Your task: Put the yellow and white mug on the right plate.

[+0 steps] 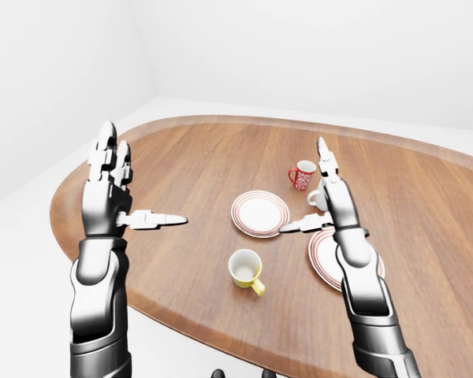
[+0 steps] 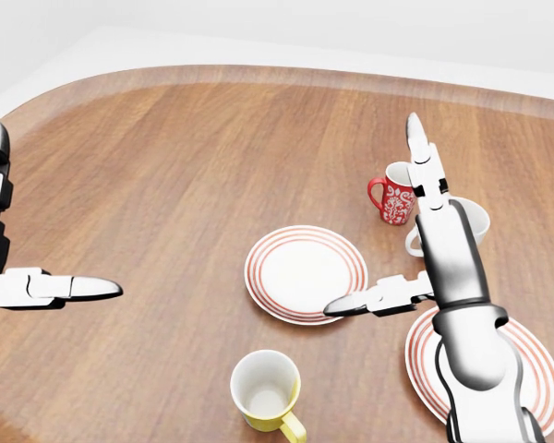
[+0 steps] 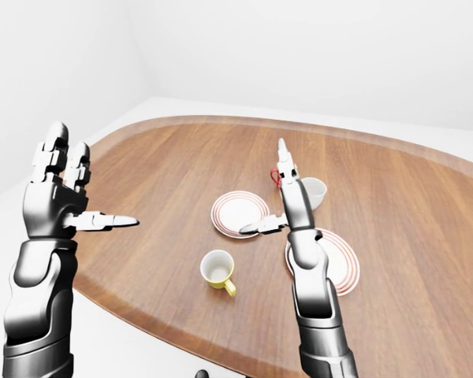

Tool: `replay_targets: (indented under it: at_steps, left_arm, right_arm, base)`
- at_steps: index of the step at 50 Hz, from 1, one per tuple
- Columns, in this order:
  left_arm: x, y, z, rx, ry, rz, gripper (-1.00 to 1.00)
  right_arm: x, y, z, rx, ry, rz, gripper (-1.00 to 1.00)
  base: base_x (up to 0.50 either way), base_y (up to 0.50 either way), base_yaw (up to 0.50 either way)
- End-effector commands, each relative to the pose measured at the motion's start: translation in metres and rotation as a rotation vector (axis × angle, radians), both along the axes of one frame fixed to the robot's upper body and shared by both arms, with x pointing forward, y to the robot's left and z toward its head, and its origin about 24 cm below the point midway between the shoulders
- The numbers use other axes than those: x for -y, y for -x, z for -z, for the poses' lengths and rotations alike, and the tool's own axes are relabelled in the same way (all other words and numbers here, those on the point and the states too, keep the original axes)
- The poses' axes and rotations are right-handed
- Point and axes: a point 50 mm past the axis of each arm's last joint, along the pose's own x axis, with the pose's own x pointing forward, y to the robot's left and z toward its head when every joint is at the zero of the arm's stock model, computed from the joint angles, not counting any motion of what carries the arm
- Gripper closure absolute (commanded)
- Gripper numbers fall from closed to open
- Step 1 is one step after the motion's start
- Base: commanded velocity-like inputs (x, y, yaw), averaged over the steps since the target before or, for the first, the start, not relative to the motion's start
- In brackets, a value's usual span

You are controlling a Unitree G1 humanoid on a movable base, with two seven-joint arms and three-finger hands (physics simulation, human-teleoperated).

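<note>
Head view: yellow and white mug (image 2: 266,389) upright, empty; right plate (image 2: 535,374) bare.

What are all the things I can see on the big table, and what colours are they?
Table: one, brown wood, fills the head view.
Yellow and white mug: one, bottom middle, upright.
Red patterned mug: one, red and white, upper right.
White mug: one, partly hidden behind the right arm.
Middle plate: one, white, red rings.
Right plate: one, white, red rings, lower right, partly hidden.
Left hand: open, raised.
Right hand: open, raised.
</note>
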Motion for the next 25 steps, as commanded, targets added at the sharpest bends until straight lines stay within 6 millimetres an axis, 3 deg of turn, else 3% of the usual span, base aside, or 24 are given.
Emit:
replay_targets:
  at_steps: [1,25]
  left_arm:
    - [-0.003,0.000,-0.002,0.005,0.001,-0.008,-1.00]
    - [-0.003,-0.001,-0.002,0.005,0.001,-0.009,-1.00]
  right_arm:
    - [-0.004,0.001,-0.002,0.005,0.092,0.008,-1.00]
    - [-0.023,0.004,0.020,-0.096,0.204,-0.049,-1.00]
  base:
    - [0.00,0.00,0.00]
    - [0.00,0.00,0.00]
